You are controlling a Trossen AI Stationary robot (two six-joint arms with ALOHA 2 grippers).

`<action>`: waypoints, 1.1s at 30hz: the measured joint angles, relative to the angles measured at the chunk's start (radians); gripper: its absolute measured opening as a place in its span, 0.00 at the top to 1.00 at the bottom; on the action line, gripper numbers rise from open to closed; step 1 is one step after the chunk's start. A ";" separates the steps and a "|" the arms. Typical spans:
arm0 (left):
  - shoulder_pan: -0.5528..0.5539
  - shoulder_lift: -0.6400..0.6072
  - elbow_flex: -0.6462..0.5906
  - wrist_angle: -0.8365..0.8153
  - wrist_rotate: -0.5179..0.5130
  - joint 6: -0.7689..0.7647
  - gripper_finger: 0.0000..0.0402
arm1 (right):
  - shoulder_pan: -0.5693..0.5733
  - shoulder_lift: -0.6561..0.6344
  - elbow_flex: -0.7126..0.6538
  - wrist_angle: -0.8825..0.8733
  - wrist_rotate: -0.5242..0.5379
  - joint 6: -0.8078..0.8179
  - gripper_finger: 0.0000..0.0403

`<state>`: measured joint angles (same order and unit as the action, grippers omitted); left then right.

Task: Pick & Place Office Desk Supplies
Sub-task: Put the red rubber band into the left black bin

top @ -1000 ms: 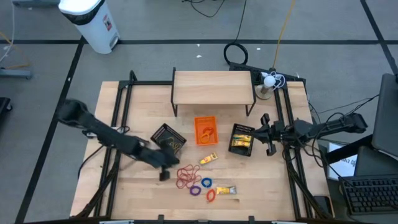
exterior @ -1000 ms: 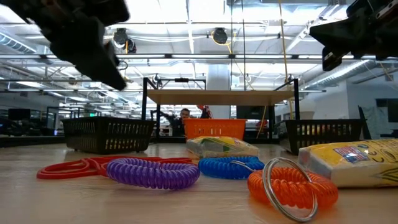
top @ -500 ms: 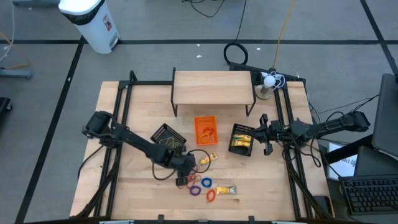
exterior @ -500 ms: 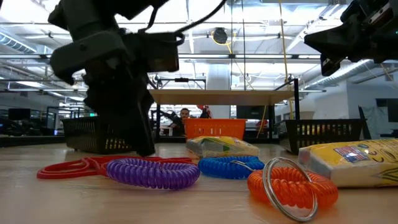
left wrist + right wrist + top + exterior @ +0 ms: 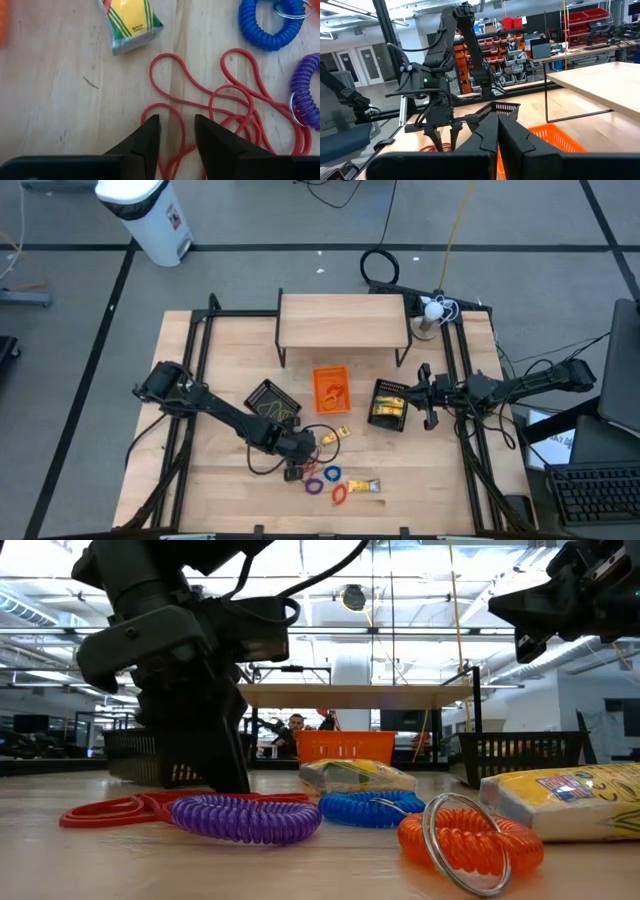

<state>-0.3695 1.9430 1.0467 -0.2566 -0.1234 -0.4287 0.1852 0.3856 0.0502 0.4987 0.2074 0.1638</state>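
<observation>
We count two black mesh trays, the left one (image 5: 270, 402) and the right one (image 5: 388, 404), with one small orange tray (image 5: 331, 389) between them; in front of the trays on the table (image 5: 220, 490) lie one tangle of red rubber bands (image 5: 220, 107), three coil rings, purple (image 5: 245, 817), blue (image 5: 372, 808) and orange (image 5: 468, 841), and two yellow packets, one (image 5: 334, 436) nearer the trays and one (image 5: 364, 486) at the front; the left gripper (image 5: 175, 136) is down at the table with its fingers partly apart, straddling a strand of the red bands, clamping nothing that we can see; the right gripper (image 5: 428, 397) hangs beside the right mesh tray, fingers pressed together and empty
</observation>
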 joint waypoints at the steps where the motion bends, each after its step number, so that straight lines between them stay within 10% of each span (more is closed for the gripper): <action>1: 0.000 0.000 0.000 -0.001 0.001 0.000 0.75 | 0.000 0.001 0.000 -0.001 0.000 0.000 1.00; 6: -0.007 -0.011 -0.004 0.001 0.004 0.027 0.97 | 0.000 0.002 0.000 -0.001 0.001 -0.008 1.00; 19: -0.065 -0.326 -0.009 -0.039 -0.052 0.110 1.00 | 0.000 0.003 0.000 -0.001 0.000 -0.011 1.00; 33: -0.250 -0.903 -0.008 -0.414 -0.538 0.016 1.00 | 0.000 0.003 0.000 -0.001 -0.002 -0.011 1.00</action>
<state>-0.6191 1.0402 1.0382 -0.6701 -0.6618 -0.4126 0.1852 0.3882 0.0502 0.4973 0.2053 0.1524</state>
